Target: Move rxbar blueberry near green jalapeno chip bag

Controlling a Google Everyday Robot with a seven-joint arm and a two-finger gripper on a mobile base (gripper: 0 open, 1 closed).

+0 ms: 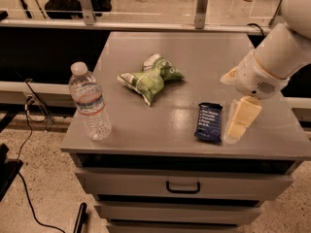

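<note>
- Blue bar: flat dark rectangular wrapper w/ pale text, lying on grey cabinet top, front-right, well apart from chip bag.
- Chip bag: green/white crinkled foil, pinched in middle, near centre.
- Gripper: pale yellow, blocky, pointing down just right of bar; it's spread fully open; bar isn't in it.
- Bottle: clear ribbed plastic, upright, front-left.
- Drawer: dark handle, below the top.

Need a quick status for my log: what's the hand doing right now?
Hand: beside the rxbar blueberry, not holding it; fully open.
</note>
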